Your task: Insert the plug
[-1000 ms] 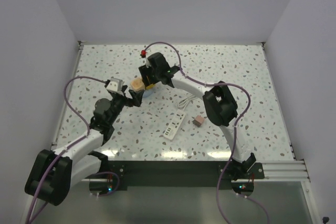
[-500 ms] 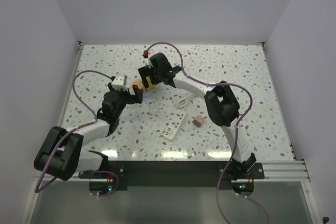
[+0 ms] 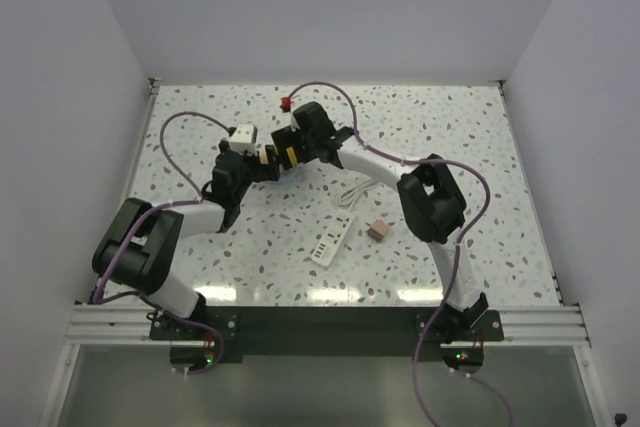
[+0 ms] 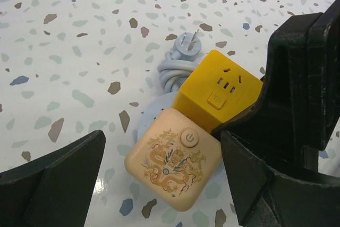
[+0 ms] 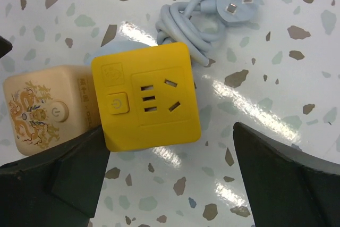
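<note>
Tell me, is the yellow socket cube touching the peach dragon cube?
Touching. The right wrist view shows the yellow socket cube flush against the side of the peach dragon cube, with no gap between them. The left wrist view agrees.

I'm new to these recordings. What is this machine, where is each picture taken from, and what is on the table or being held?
Two robot arms are bolted at the near edge of a speckled table. The wide picture looks down from above and behind them. The other two come from a camera on each wrist, so the dark shapes at the bottom are that arm's own fingers. Both arms reach to one spot: the left end effector hangs open over a peach cube, and the right end effector is open over a yellow cube with sockets, the cubes side by side. A coiled pale cord lies beside them. Nothing is held. Nearer the bases lie a white power strip with its white cord and a small pink cube, untouched.
</note>
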Tool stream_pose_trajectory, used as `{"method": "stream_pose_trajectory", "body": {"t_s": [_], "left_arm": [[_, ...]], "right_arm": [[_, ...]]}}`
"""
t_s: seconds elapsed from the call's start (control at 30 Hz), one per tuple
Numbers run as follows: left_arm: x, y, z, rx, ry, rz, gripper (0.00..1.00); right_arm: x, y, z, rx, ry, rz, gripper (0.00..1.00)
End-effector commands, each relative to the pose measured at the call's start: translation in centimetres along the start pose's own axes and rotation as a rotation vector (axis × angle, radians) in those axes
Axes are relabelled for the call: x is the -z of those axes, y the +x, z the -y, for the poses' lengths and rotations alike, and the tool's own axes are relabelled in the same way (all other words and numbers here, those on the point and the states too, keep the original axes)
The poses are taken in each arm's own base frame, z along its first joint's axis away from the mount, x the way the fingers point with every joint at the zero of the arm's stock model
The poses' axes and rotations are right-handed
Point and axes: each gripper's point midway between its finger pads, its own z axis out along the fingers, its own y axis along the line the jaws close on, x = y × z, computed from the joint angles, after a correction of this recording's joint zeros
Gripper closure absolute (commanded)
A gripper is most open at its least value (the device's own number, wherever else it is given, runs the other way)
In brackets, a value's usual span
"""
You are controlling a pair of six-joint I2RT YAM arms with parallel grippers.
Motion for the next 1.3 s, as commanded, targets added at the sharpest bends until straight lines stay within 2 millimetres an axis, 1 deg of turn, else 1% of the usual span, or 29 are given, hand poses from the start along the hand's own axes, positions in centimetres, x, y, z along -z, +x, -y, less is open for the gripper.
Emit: {"method": "stream_pose_trajectory", "body": {"t_s": [0.0,0.07,0.23,0.27,0.3,0.33,0.37,0.43,0.5,0.57,0.63,0.67,0.7,0.73,0.77,0.8,0.83,0.87,0.9,0.93,0.97,1.0,1.03,1.07,1.1,1.17,1.2,1.23,1.27], "left_arm": [[-1.4,-1.4,-0.5,-0.026,-0.042,0.032,0.06],[-1.7,-1.0,-0.6,-0.023,-0.045,0.022,0.06],[-2.2,-0.2,-0.8,-0.028,-0.056,-0.007,0.06],[-2.2,-0.1,-0.9,-0.029,-0.058,-0.01,0.06],[-2.2,0.0,-1.0,-0.027,-0.063,-0.012,0.06],[-2.2,0.0,-1.0,-0.026,-0.064,-0.013,0.06],[-2.2,0.1,-1.0,-0.028,-0.067,-0.014,0.06],[-2.3,0.1,-1.3,-0.027,-0.073,-0.015,0.06],[-2.2,-0.1,-1.4,-0.02,-0.076,-0.008,0.06],[-1.9,-0.8,-1.2,-0.021,-0.064,0.019,0.06],[-1.6,-1.7,-1.0,-0.026,-0.05,0.048,0.06],[-1.2,-2.5,-0.8,-0.026,-0.039,0.07,0.06],[-1.0,-3.1,-0.6,-0.032,-0.032,0.085,0.05],[-0.7,-3.6,-0.4,-0.033,-0.021,0.1,0.05],[-0.2,-4.5,-0.2,-0.032,-0.011,0.125,0.05],[0.1,-5.0,0.0,-0.029,-0.001,0.139,0.05],[0.3,-5.5,0.4,-0.026,0.022,0.156,0.05],[0.9,-6.0,0.6,-0.023,0.031,0.175,0.05],[1.3,-6.3,0.8,-0.02,0.041,0.186,0.05],[1.6,-6.7,1.2,-0.018,0.054,0.201,0.05],[2.3,-7.0,1.6,-0.021,0.073,0.216,0.05],[2.6,-7.2,2.0,-0.03,0.086,0.226,0.05],[3.0,-7.4,2.9,-0.037,0.117,0.237,0.05],[3.6,-7.5,3.5,-0.04,0.139,0.246,0.05],[4.0,-7.6,4.2,-0.045,0.16,0.25,0.05],[5.1,-7.5,6.1,-0.056,0.23,0.258,0.06],[5.4,-7.4,6.7,-0.063,0.246,0.261,0.06],[5.9,-7.2,7.7,-0.068,0.274,0.259,0.06],[6.4,-6.8,8.1,-0.069,0.288,0.257,0.06]], "right_arm": [[3.6,-2.9,-1.1,0.008,-0.033,0.063,0.02],[4.3,-3.2,-1.1,0.012,-0.035,0.072,0.02],[5.2,-2.3,-1.3,0.023,-0.059,0.056,0.02],[5.8,-2.7,-1.3,0.023,-0.06,0.068,0.02],[5.9,-2.3,-1.1,0.022,-0.058,0.064,0.02],[6.1,-2.2,-1.2,0.021,-0.06,0.065,0.02],[6.8,-2.6,-1.2,0.023,-0.062,0.08,0.02],[7.3,-2.2,-1.1,0.023,-0.062,0.08,0.02],[8.3,-2.3,-1.1,0.024,-0.064,0.094,0.02],[8.9,-2.1,-0.8,0.025,-0.056,0.1,0.02],[9.8,-1.5,-0.4,0.024,-0.043,0.102,0.02],[10.1,-1.3,0.0,0.024,-0.02,0.106,0.02],[10.1,-0.1,0.5,0.023,-0.008,0.086,0.02],[11.1,-0.3,0.7,0.018,0.004,0.102,0.02],[11.4,0.1,1.2,0.011,0.026,0.103,0.02],[11.5,1.6,1.8,0.006,0.049,0.079,0.02],[12.7,1.3,2.0,-0.001,0.058,0.104,0.02],[13.1,1.7,2.7,-0.008,0.09,0.105,0.02],[13.4,3.2,3.2,-0.023,0.11,0.09,0.02],[13.8,3.7,3.6,-0.033,0.128,0.091,0.02],[15.1,3.4,3.9,-0.047,0.145,0.119,0.02],[15.3,5.0,4.9,-0.074,0.191,0.098,0.02],[15.8,5.5,5.4,-0.093,0.22,0.1,0.02],[16.9,5.3,5.6,-0.134,0.235,0.127,0.02],[17.0,6.8,6.1,-0.145,0.254,0.106,0.02],[17.7,7.8,6.6,-0.174,0.281,0.106,0.02],[18.2,8.9,7.1,-0.202,0.306,0.097,0.02],[18.6,9.6,7.7,-0.215,0.341,0.094,0.02],[18.8,10.2,8.1,-0.226,0.365,0.088,0.02]]}}
